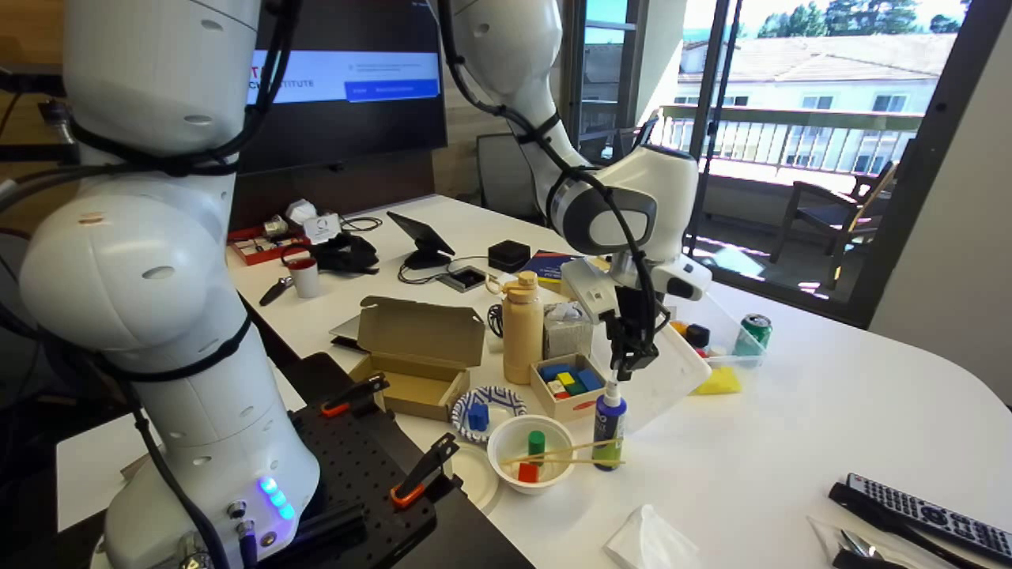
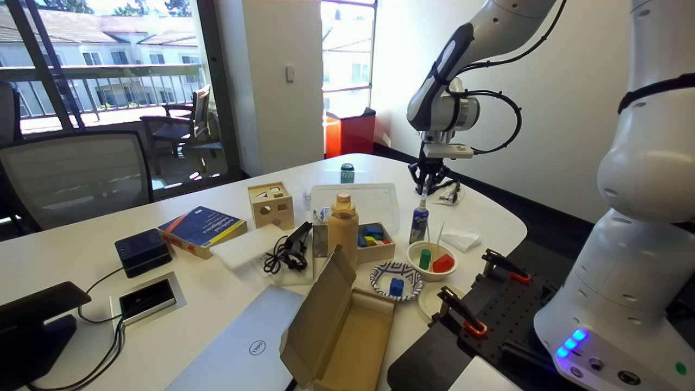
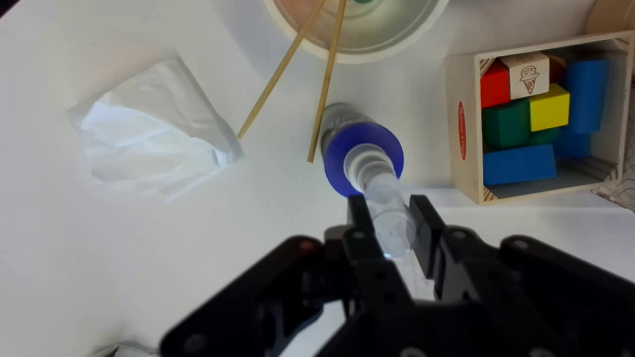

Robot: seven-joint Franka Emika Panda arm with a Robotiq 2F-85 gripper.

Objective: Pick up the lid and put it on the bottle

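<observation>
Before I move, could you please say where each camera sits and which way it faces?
In an exterior view, the camera sits near the base, facing across the table toward screen and window; base, arm and gripper show.
In an exterior view, the camera sits near the laptop, facing the window and wall; base, arm and gripper appear right of centre.
The wrist view, above the gripper, looks down past the clear lid at the blue bottle; only the gripper shows.
All three share the blue bottle, white bowl and block box.

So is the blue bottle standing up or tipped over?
Standing up: both exterior views show the blue bottle with its base on the table and white top pointing up.
</observation>
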